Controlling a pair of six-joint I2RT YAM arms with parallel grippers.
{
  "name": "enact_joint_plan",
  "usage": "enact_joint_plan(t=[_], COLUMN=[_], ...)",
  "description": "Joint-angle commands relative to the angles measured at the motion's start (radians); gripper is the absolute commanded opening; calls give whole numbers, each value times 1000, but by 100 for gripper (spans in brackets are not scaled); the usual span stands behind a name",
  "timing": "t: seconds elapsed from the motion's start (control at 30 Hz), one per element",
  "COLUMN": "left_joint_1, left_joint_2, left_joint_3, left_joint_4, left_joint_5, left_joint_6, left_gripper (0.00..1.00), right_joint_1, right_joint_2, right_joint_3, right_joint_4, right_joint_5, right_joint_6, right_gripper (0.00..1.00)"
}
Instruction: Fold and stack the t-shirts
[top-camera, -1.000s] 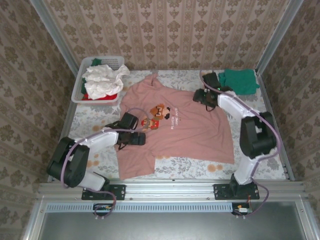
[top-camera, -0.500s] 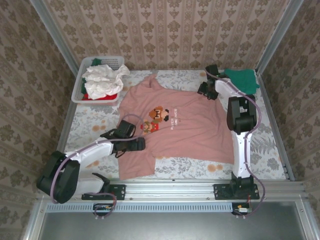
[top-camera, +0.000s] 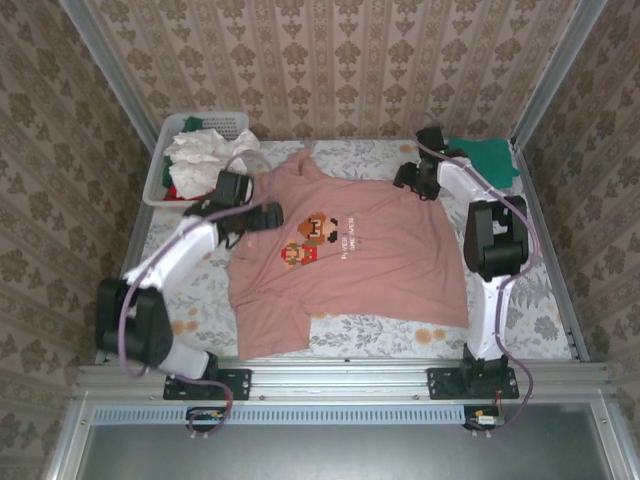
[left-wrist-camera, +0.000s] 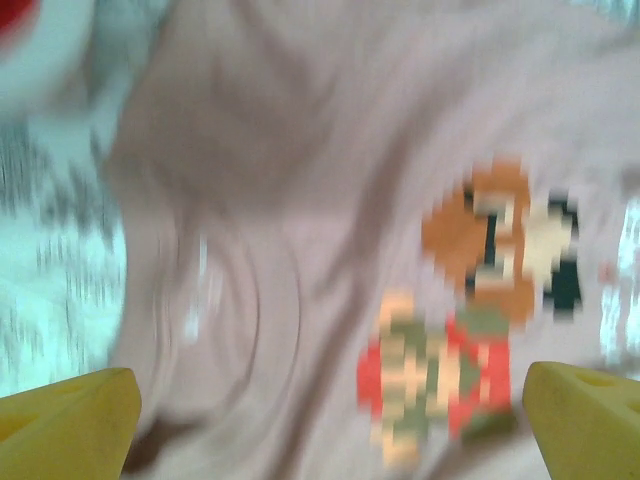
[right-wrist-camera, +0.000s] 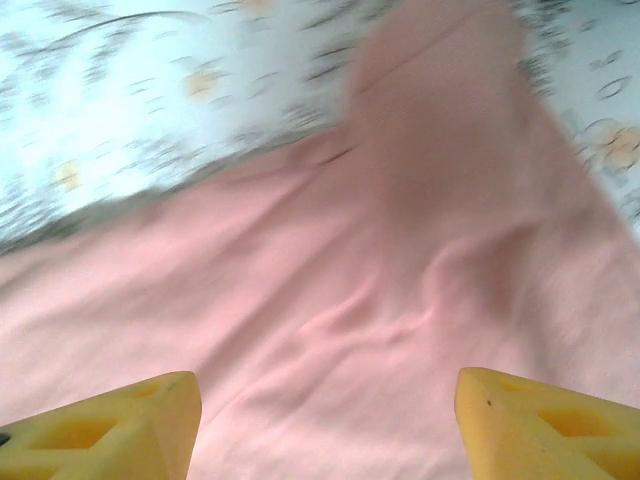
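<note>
Dusty-pink t-shirt (top-camera: 370, 265) lies spread flat, print side up, across middle of the desk (top-camera: 555, 300), pixel figures (top-camera: 312, 238) on chest, near-left corner a bit rumpled; teal-green t-shirt (top-camera: 490, 160) sits folded at far right corner of desk, apart from pink one; white t-shirt (top-camera: 200, 160) heaped in white basket (top-camera: 215, 118) at far left corner, red t-shirt (top-camera: 180, 192) peeking under it; left gripper (top-camera: 268, 213) is above pink shirt's far-left part, just beside basket, jaws spread wide, nothing between them, left wrist view blurred, yellow fingertips (left-wrist-camera: 70, 420) either side of pink cloth and figures; right gripper (top-camera: 410, 178) over pink shirt's far-right edge, near teal shirt, jaws apart, nothing pinched, yellow pads (right-wrist-camera: 120, 425) above wrinkled pink cloth with floral desk beyond
</note>
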Motion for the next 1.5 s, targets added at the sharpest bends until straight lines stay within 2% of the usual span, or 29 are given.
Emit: enact_joint_plan(t=[0.0,0.1,0.27,0.47,0.63,0.93,1.1,1.17,1.3,1.37,1.47], left_joint_1=[23,33,97,200,230,166,75,61,74,68,61], left_joint_2=[200,390,584,683,699,707,702,742,892,928,959], left_joint_3=[173,361,567,681,691,740,812,867,1006,1013,1008], left_joint_4=[39,35,16,0,28,22,24,15,-47,-48,-75], left_joint_5=[31,125,84,61,86,159,53,58,181,179,120], left_joint_6=[67,72,76,68,74,136,257,256,200,200,206], left_gripper=[100,100,100,100,100,100,100,100,97,95,90], right_joint_1=[43,61,81,125,141,175,179,184,190,197,200], right_joint_2=[-157,-238,-328,-381,-379,-335,-351,-353,-361,-376,-390], right_joint_3=[-102,-207,-353,-487,-542,-536,-571,-598,-667,-705,-730], right_joint_4=[44,115,186,224,263,263,272,283,301,322,324], right_joint_5=[7,-5,-70,-71,-74,-70,-57,-52,-50,-55,-53], right_joint_6=[-17,-6,2,8,33,36,40,46,72,81,84], right_gripper=[71,72,73,74,75,75,76,76,75,75,76])
